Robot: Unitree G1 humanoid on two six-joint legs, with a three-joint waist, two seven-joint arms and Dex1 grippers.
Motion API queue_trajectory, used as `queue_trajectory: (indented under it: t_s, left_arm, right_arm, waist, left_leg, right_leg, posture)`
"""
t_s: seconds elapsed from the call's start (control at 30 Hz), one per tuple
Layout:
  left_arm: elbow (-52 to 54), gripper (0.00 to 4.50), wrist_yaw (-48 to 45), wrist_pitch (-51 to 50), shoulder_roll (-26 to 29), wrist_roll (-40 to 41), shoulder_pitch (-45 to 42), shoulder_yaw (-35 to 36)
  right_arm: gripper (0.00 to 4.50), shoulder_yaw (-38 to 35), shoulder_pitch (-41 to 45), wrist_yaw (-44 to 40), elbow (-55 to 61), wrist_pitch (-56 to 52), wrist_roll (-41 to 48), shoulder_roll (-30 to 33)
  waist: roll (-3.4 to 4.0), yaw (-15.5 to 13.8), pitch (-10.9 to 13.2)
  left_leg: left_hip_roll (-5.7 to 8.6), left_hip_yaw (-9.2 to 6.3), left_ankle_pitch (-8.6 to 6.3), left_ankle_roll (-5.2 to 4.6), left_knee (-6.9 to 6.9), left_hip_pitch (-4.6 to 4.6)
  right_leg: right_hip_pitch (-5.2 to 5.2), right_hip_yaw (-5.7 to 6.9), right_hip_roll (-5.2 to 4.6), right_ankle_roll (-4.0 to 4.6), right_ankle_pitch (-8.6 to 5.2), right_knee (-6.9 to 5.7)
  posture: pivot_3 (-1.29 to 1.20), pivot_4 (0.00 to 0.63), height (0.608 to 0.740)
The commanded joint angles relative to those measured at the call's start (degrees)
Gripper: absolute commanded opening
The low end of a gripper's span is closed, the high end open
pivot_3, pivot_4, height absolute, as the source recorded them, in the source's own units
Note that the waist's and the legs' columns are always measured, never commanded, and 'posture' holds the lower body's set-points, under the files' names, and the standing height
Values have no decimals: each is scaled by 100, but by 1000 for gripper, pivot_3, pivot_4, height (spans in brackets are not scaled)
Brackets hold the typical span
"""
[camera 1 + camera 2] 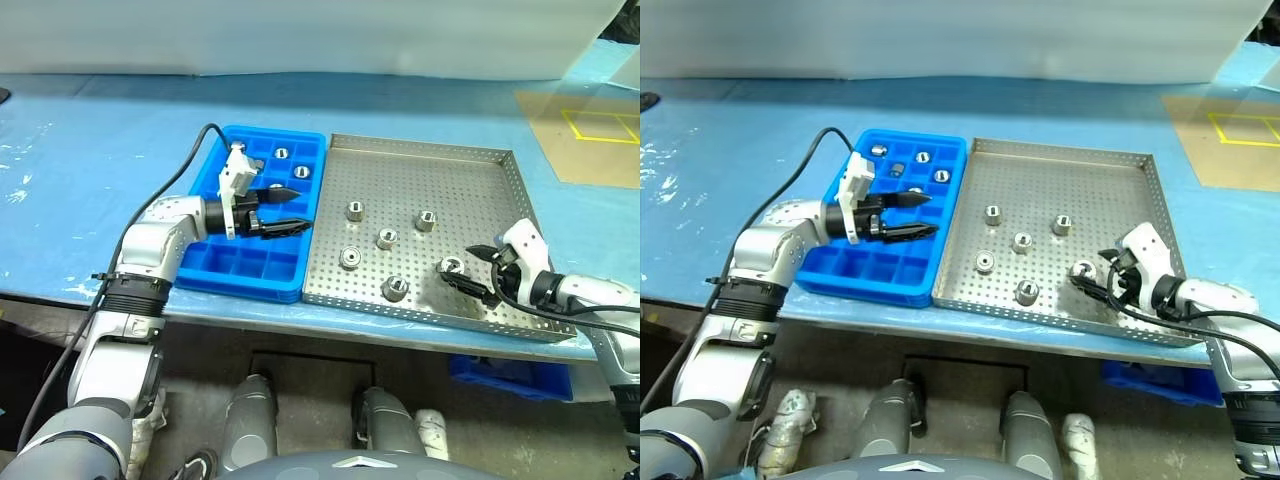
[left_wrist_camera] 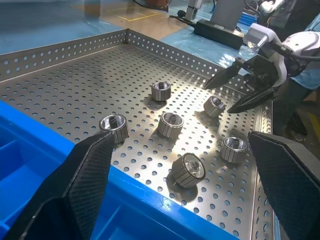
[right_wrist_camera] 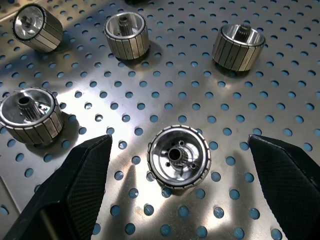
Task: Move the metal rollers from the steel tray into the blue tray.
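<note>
Steel tray (image 1: 480,165) on the blue worktop (image 1: 90,170) holds six metal rollers (image 1: 387,238); more sit in the blue tray (image 1: 222,268) touching its left side. Left end effector (image 1: 292,210) hovers wide open and empty over the blue tray. Right end effector (image 1: 463,267), open and empty, straddles the near-right roller (image 3: 179,157).

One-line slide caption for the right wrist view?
Open right gripper poised around a small ribbed silver metal roller on the perforated steel tray, four more rollers beyond.

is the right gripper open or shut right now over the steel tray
Open. The right gripper has its two black fingers spread wide, one on each side of a small silver metal roller on the perforated steel tray.
</note>
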State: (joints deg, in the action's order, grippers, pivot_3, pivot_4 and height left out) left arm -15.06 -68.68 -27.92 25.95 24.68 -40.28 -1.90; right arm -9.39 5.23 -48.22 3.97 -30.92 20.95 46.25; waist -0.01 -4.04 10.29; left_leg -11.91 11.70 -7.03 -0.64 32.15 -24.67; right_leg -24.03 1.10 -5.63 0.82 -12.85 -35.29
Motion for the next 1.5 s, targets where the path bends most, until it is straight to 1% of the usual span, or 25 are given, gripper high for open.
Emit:
queue_trajectory:
  t_s: [0.03,0.13,0.27,0.37,0.47,0.67,0.83,0.87,0.9,0.93,0.97,1.0,1.1,1.2,1.23,1.43,1.47,1.5]
  left_arm:
    - [117,4500,-28,67,38,40,-83,26]
    - [143,4500,-30,62,55,38,-56,20]
    - [260,4500,-73,-110,119,128,-4,32]
    - [662,4500,-531,-314,414,267,263,-116]
    - [615,4500,-725,-417,547,336,247,-116]
    - [611,4500,-872,-436,416,350,11,-275]
    - [777,4500,-681,-566,262,358,-50,-329]
    - [831,4500,-648,-600,250,362,-42,-341]
    - [890,4500,-617,-641,244,373,-31,-350]
    - [945,4500,-594,-686,244,388,-23,-354]
    - [1021,4500,-559,-767,241,420,-24,-358]
    - [1100,4500,-525,-850,242,450,-34,-369]
    - [1294,4500,-460,-1115,254,565,-74,-361]
    - [1445,4500,-455,-1348,290,706,-121,-344]
    - [1488,4500,-469,-1407,308,743,-134,-352]
    - [1465,4500,-702,-1451,490,798,-169,-427]
    - [1443,4500,-737,-1431,508,792,-188,-438]
    - [1421,4500,-759,-1419,518,790,-211,-442]
  right_arm:
    - [4472,102,156,67,-375,318,-201,-145]
    - [4472,223,301,125,-737,542,-374,-287]
    - [4472,331,377,142,-927,697,-519,-422]
    - [4472,383,383,113,-974,757,-602,-435]
    - [4472,395,352,61,-980,798,-638,-413]
    - [4472,499,380,-15,-720,738,-617,-498]
    - [4472,498,368,24,-589,723,-674,-512]
    - [4103,490,351,38,-591,741,-690,-510]
    - [3930,489,319,33,-582,749,-696,-501]
    - [3630,501,281,26,-570,755,-716,-483]
    - [3206,522,236,33,-568,765,-759,-465]
    - [2975,547,200,48,-578,790,-812,-450]
    - [2975,538,149,28,-581,845,-809,-476]
    - [2443,561,177,82,-584,866,-862,-506]
    - [2135,583,202,107,-616,878,-899,-511]
    - [2135,612,324,63,-604,890,-845,-526]
    - [1756,608,348,75,-594,885,-845,-529]
    - [1662,606,370,87,-594,880,-851,-533]
  waist:
    - [0,7,0]
    - [0,9,0]
    - [0,12,-1]
    - [0,33,-1]
    - [0,17,-1]
    - [0,11,-1]
    - [0,42,-1]
    - [0,48,-1]
    - [0,48,-1]
    - [0,46,-1]
    - [0,43,-1]
    - [0,39,-1]
    - [0,28,-1]
    - [0,26,-1]
    - [0,26,-1]
    - [0,35,-1]
    - [0,35,-1]
    - [0,36,-1]
  left_leg:
    - [0,0,0,0,0,0]
    - [0,0,0,0,1,1]
    - [-1,1,0,-1,2,19]
    - [-3,1,-1,0,-2,45]
    - [-4,1,0,3,-15,77]
    - [-1,1,-1,2,-31,106]
    - [1,6,-1,2,-57,105]
    - [1,7,0,4,-64,105]
    - [1,7,3,8,-74,105]
    - [0,7,6,12,-81,106]
    - [-5,7,10,19,-88,106]
    - [-8,6,12,23,-91,106]
    - [-11,6,15,27,-95,106]
    - [-9,5,15,28,-94,109]
    - [-10,5,15,28,-93,110]
    - [-9,5,17,31,-94,121]
    - [-10,5,18,32,-95,121]
    - [-9,5,18,32,-95,120]
  right_leg:
    - [0,0,0,0,0,0]
    - [0,0,0,0,0,-1]
    - [16,-1,0,0,0,-1]
    - [37,-4,1,0,0,-1]
    - [65,-3,2,-1,-1,8]
    - [104,-7,-5,-2,-2,37]
    - [96,-9,-4,-1,-1,53]
    - [93,-9,2,-1,-1,55]
    - [89,-7,8,1,-2,56]
    - [87,-6,11,4,-4,57]
    - [84,-4,17,7,-6,57]
    - [83,-3,21,9,-8,57]
    - [82,-1,23,11,-9,56]
    - [85,-2,22,11,-9,56]
    - [85,-2,22,11,-9,56]
    - [93,-5,24,11,-9,55]
    - [93,-5,24,11,-9,55]
    - [93,-5,24,11,-9,55]
  posture:
    - [-147,150,740]
    - [-147,150,740]
    - [-138,150,740]
    - [-136,150,740]
    - [-133,150,740]
    - [-143,150,740]
    - [-155,150,740]
    - [-157,150,740]
    - [-158,150,740]
    - [-158,150,740]
    - [-158,150,740]
    - [-158,150,740]
    - [-157,150,740]
    - [-154,150,740]
    - [-152,150,740]
    - [-149,150,740]
    - [-149,150,740]
    - [-150,150,740]
